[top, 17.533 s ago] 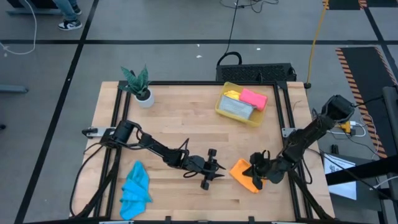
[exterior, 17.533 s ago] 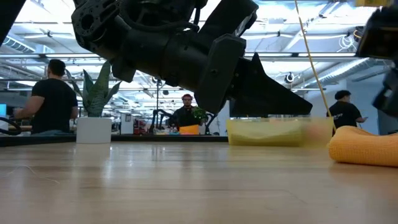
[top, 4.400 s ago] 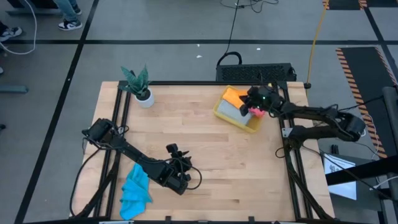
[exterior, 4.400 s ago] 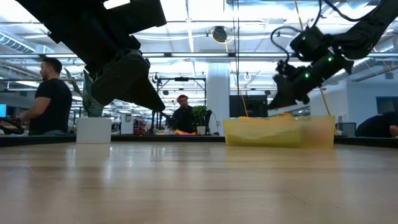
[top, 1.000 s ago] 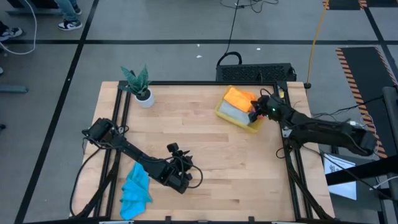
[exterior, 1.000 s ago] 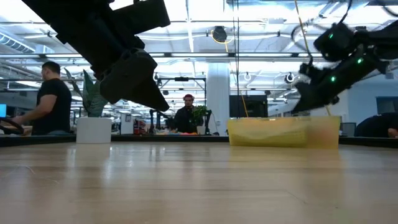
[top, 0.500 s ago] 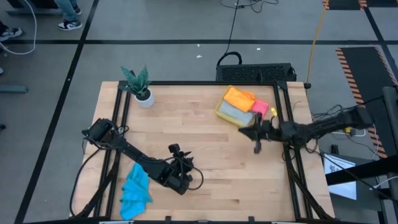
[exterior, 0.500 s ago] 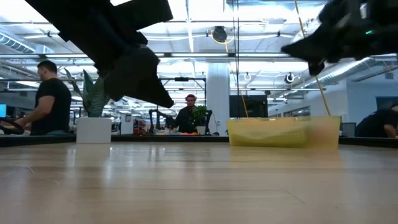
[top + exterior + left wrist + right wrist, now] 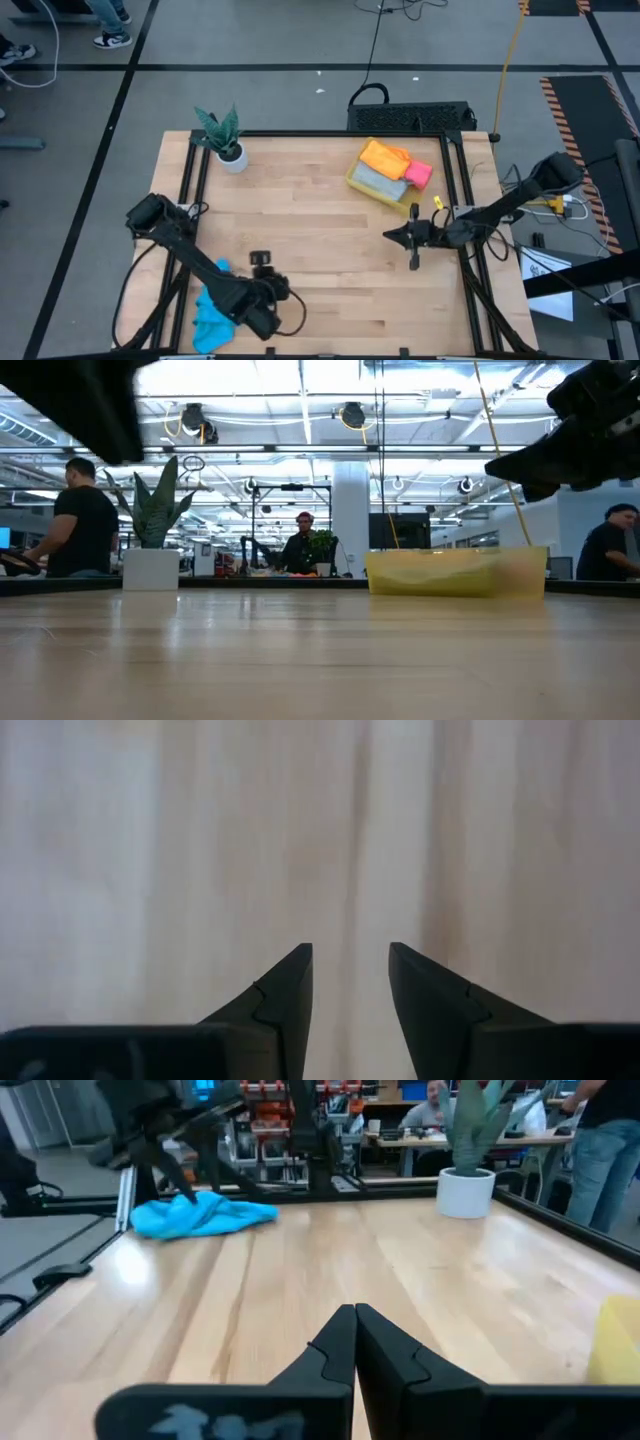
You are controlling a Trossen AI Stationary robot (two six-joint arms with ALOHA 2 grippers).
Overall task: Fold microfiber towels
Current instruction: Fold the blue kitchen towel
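Since a moment ago, the left gripper [image 9: 262, 262] has swung toward the crumpled blue towel [image 9: 211, 308] at the tabletop's [image 9: 300, 200] front left; its jaws are parted and empty. Orange towel [image 9: 383, 157], grey towel [image 9: 379, 178] and pink towel [image 9: 419, 174] sit in the yellow bin [image 9: 356, 180] at back right. Nearby, the right gripper [image 9: 388, 236] has pulled back over bare wood, jaws clenched on nothing.

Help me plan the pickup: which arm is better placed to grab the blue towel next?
Left. The left gripper hangs open beside the crumpled blue towel at the table's front-left corner, while the right gripper is shut and far across the table, near the yellow bin.
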